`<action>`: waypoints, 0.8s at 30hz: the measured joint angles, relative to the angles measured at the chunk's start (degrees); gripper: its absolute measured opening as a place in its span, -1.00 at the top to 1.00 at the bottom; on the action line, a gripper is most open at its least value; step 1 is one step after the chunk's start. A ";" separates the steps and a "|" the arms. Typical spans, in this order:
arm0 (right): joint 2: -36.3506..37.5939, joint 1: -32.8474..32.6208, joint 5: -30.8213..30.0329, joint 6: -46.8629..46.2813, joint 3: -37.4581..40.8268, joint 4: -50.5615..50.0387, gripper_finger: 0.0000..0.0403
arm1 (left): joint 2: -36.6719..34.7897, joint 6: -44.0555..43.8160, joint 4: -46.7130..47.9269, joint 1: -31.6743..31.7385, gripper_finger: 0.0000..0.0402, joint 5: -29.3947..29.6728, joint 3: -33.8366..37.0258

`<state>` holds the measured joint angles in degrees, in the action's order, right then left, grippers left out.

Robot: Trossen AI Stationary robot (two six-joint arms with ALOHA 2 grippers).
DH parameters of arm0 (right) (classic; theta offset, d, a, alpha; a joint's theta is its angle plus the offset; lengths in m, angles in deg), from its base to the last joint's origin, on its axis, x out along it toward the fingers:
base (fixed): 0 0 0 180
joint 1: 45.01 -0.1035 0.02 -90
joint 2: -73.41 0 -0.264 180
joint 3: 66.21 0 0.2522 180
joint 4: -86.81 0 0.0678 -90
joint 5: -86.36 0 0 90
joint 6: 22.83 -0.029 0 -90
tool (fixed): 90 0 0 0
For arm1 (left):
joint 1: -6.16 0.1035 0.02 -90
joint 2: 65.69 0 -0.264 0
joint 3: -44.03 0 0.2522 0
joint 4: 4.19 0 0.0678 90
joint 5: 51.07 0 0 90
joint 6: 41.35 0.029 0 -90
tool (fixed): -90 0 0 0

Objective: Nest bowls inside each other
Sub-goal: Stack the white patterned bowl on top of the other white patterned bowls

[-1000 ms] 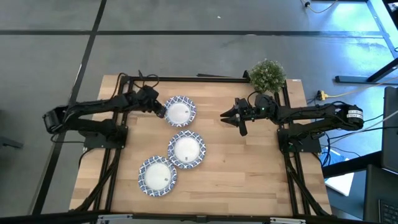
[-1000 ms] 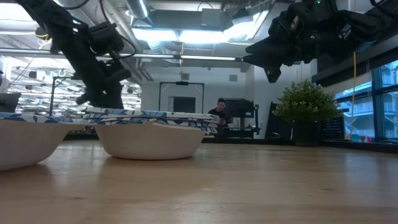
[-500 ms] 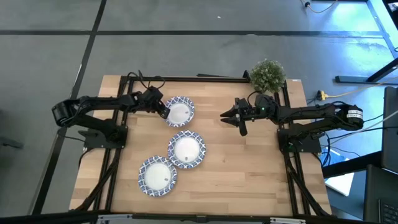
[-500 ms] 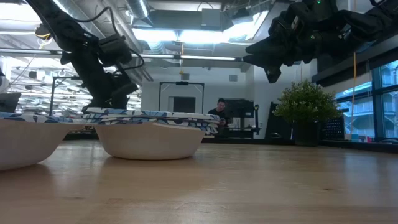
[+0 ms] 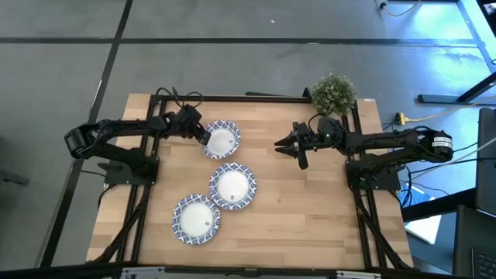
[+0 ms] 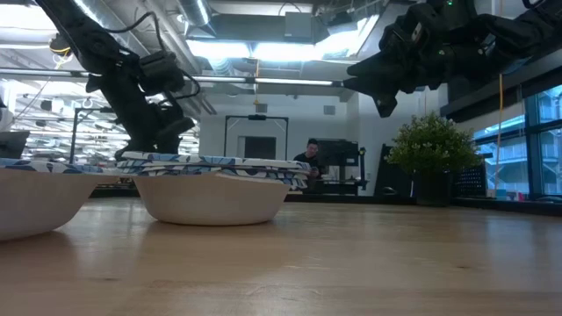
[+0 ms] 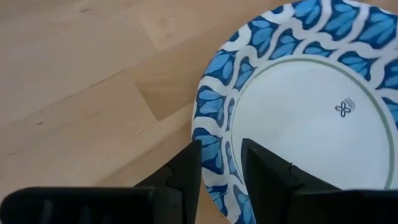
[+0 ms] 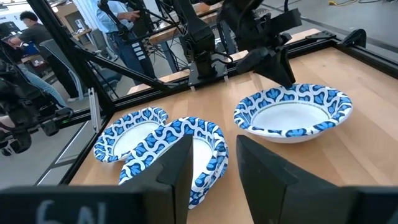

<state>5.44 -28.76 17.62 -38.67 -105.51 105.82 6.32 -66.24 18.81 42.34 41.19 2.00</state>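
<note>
Pale wooden boards made up the table (image 5: 310,209), set on a grey floor and framed along its sides by dark rails; its right half and near edge lay bare, leaving open room there. Three bowls showed in the high view, running in a loose diagonal on the left half. Toward the far side sat the far bowl (image 5: 222,139), below it the middle bowl (image 5: 232,186), and nearest the front edge the near bowl (image 5: 196,218), whose rim overlapped or touched the middle bowl's rim. Whether any of them held further bowls nested inside could not be told from above, though the low view showed layered rims on the bowl in front (image 6: 211,189). The left gripper (image 5: 204,136) reached in from the left side of the table and stood at the left rim of the far bowl; in the left wrist view its two fingers (image 7: 186,171) were nearly closed across the patterned rim (image 7: 214,134), one outside and one inside, not gripping it. The right gripper (image 5: 280,143) hung above the bare wood right of the bowls and well apart from them, its fingers parted and holding nothing. A small potted plant (image 5: 334,93) stood at the far right corner, just behind the right arm. Beyond the table, a person (image 6: 311,158) was dimly visible in the room.
</note>
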 joint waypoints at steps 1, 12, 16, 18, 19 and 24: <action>0.00 0.00 0.00 0.00 0.00 0.00 0.38 | 0.00 0.00 0.00 0.39 0.46 -0.77 0.00; 0.01 0.04 -0.02 0.00 0.00 -0.02 0.38 | -0.91 2.97 -3.82 1.20 0.46 -4.84 -3.11; 0.00 0.02 -0.02 -0.08 0.00 -0.02 0.38 | -0.10 4.12 -1.63 1.72 0.46 -4.76 -5.32; 0.00 0.02 -0.02 -0.11 0.00 -0.02 0.38 | 0.07 5.55 -0.47 1.90 0.46 -4.64 -5.51; 0.00 0.02 -0.02 -0.15 0.00 -0.02 0.38 | 0.04 6.07 -0.15 2.08 0.46 -4.65 -5.57; 0.00 0.02 -0.04 -0.20 0.00 -0.02 0.38 | 0.07 7.40 2.73 2.94 0.47 -4.28 -5.64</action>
<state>5.44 -28.74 17.58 -38.87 -105.51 105.80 6.38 -58.84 21.54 45.29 36.91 -3.64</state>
